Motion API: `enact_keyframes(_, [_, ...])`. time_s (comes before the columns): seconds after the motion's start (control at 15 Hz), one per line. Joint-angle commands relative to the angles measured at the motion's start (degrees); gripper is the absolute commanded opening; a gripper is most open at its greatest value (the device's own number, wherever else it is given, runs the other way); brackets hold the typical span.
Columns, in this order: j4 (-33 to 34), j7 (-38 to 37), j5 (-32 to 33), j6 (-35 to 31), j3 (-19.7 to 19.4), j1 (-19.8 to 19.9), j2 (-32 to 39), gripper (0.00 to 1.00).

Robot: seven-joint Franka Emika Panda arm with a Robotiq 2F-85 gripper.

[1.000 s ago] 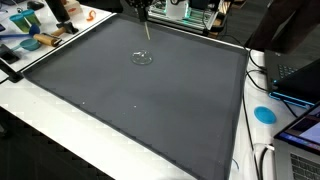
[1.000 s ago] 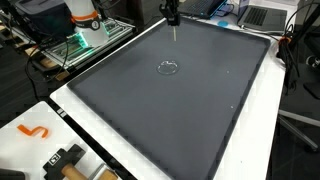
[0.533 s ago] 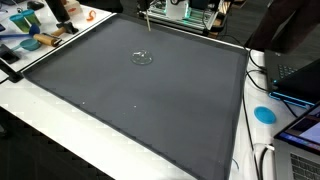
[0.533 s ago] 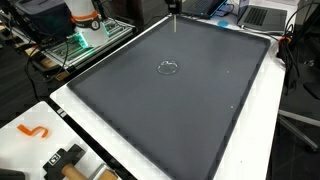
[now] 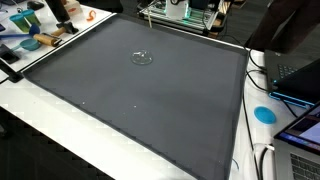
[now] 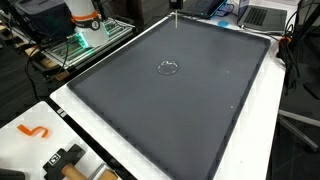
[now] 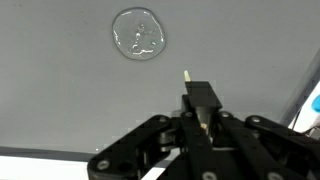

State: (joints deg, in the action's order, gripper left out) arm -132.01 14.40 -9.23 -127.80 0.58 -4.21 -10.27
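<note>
A small clear round puddle-like disc (image 5: 143, 57) (image 6: 169, 68) lies on the dark grey mat (image 5: 140, 110) (image 6: 190, 110), toward its far end. In the wrist view the disc (image 7: 138, 35) sits at the upper left, ahead of my gripper (image 7: 203, 108). The black fingers (image 7: 203, 95) are shut on a thin pale stick (image 7: 187, 76) whose tip pokes out just past them, well above the mat. The gripper body is out of sight above the top edge in both exterior views.
The mat covers a white table (image 5: 60, 140). A blue disc (image 5: 264, 114) and a laptop (image 5: 300, 75) lie at one side. An orange hook (image 6: 34, 131) and a black tool (image 6: 65, 158) rest on a near corner. Lab gear (image 6: 85, 25) stands behind.
The gripper with the stick has risen a little higher above the far end of the mat, its fingers now out of the first exterior view and at the top edge of the second. The disc has not moved.
</note>
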Motion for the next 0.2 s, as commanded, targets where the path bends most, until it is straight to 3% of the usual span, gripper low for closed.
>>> enact_keyframes(0.0, [0.11,-0.06,0.02,0.16,0.06,0.05,0.0,0.13])
enact_keyframes(0.13, [0.11,-0.08,0.02,0.17,0.06,0.05,0.0,0.13])
